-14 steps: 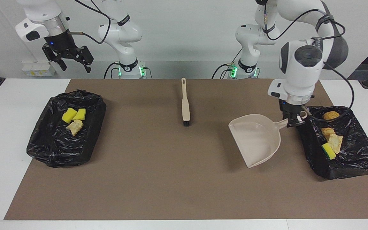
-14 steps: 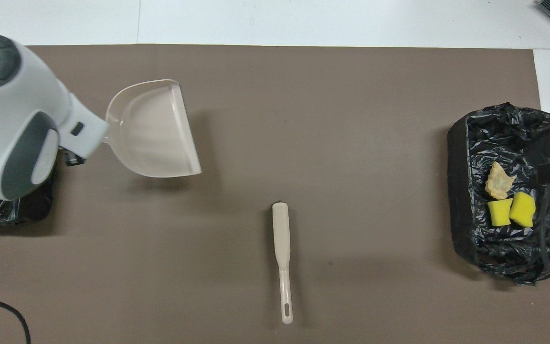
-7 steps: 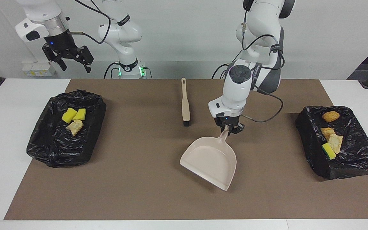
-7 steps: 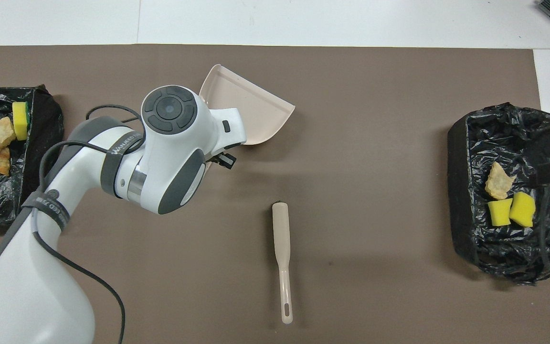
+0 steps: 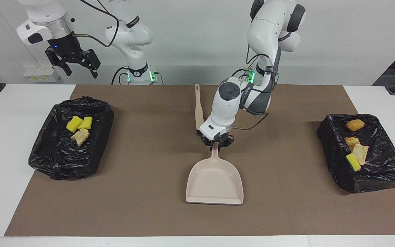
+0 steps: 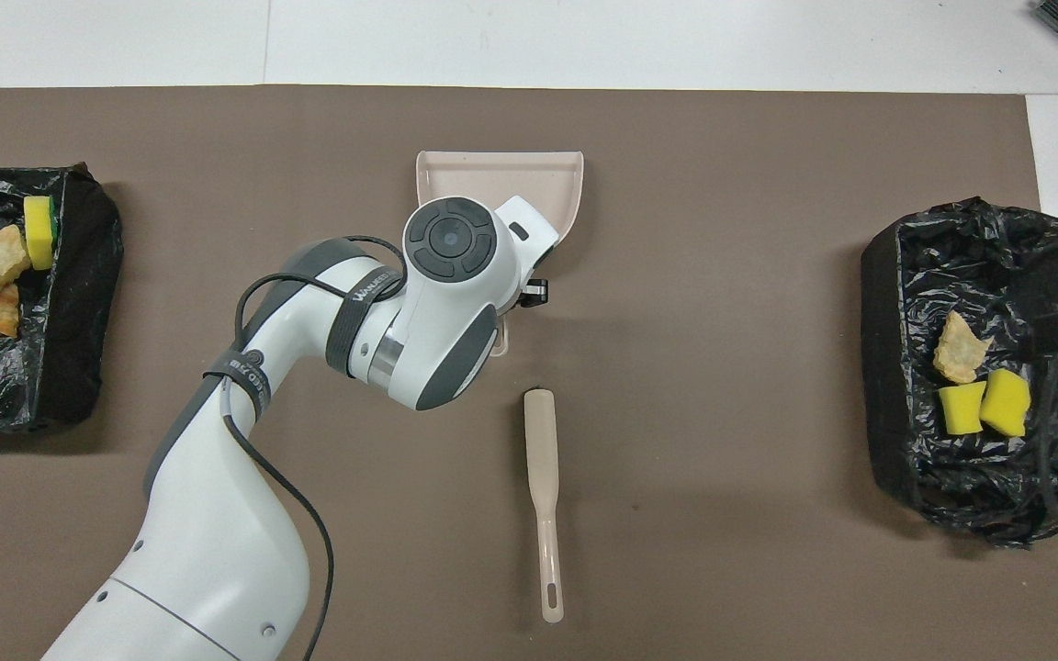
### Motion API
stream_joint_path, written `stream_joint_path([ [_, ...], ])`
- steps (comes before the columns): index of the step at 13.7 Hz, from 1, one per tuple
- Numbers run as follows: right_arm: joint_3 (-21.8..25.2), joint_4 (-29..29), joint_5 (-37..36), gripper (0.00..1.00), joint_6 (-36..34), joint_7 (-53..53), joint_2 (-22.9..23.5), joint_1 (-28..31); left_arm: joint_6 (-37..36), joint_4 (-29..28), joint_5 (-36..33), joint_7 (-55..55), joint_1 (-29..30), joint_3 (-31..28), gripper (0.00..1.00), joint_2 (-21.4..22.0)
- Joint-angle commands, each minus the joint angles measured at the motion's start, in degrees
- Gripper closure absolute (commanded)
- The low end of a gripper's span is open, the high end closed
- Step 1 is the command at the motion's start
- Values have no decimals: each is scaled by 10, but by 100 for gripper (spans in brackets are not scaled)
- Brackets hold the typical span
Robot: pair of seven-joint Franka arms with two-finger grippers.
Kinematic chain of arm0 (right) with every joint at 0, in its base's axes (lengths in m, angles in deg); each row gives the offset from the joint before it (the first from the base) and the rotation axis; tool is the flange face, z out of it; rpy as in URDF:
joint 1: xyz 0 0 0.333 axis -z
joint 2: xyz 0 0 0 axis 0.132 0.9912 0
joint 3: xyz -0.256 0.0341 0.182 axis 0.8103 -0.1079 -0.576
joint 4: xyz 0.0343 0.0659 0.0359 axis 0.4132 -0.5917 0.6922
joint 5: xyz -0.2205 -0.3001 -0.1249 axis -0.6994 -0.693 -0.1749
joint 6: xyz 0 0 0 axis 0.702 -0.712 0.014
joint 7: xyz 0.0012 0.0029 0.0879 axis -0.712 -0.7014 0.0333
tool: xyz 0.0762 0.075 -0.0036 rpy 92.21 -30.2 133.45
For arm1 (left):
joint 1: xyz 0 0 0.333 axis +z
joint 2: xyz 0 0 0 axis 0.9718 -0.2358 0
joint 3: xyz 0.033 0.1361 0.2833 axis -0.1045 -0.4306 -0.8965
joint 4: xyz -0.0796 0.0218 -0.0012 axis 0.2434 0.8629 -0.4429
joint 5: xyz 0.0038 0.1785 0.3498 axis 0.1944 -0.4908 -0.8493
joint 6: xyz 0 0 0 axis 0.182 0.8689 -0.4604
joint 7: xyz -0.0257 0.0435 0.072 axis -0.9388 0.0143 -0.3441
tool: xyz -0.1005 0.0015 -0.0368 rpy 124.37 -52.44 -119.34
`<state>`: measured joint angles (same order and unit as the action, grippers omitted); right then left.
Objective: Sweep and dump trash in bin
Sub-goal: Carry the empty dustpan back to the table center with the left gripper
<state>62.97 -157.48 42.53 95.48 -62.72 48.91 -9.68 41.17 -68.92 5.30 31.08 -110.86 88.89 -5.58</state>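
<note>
An empty beige dustpan (image 5: 214,185) lies flat and low at the middle of the brown mat, its mouth turned away from the robots. My left gripper (image 5: 216,145) is shut on its handle; in the overhead view the wrist hides the grip and only the dustpan (image 6: 500,173) shows. The trash lies in two bins lined with black bags. The bin (image 5: 46,161) at the right arm's end holds two yellow sponge chunks (image 5: 79,123) and a tan piece (image 5: 80,136). The bin (image 5: 379,176) at the left arm's end holds tan-orange pieces (image 5: 356,148) and a green-and-yellow sponge (image 5: 352,162). My right gripper (image 5: 76,65) hangs open, raised, nothing in it.
A beige brush (image 6: 542,477) lies on the mat between the dustpan and the robots, handle toward them; in the facing view my left arm covers its bristle end. White table borders the brown mat (image 5: 142,206) on all sides but the robots'.
My left arm has swung the dustpan from beside the bin at its end to the middle of the mat, turning its mouth away from the robots. The right arm has not moved.
</note>
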Motion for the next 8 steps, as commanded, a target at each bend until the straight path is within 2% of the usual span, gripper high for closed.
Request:
stream_joint_path([
  [1,-3,-12,8,0,0,7,-11,5,-5,50,11,-20,-5,-10,100,-32],
  [2,-3,-12,8,0,0,7,-11,5,-6,50,11,-20,-6,-10,100,-32],
  [3,-3,-12,8,0,0,7,-11,5,-6,50,11,-26,-6,-10,91,-32],
  [4,-2,-12,8,0,0,7,-11,5,-6,51,11,-37,-7,-10,68,-32],
  [5,-2,-12,8,0,0,7,-11,5,0,51,11,-41,-8,-10,27,-32],
  [6,-3,-12,8,0,0,7,-11,5,0,50,6,-41,-9,-10,0,-31],
  [8,-3,-12,8,0,0,8,-11,5,0,50,10,-40,-11,-10,0,-20],
])
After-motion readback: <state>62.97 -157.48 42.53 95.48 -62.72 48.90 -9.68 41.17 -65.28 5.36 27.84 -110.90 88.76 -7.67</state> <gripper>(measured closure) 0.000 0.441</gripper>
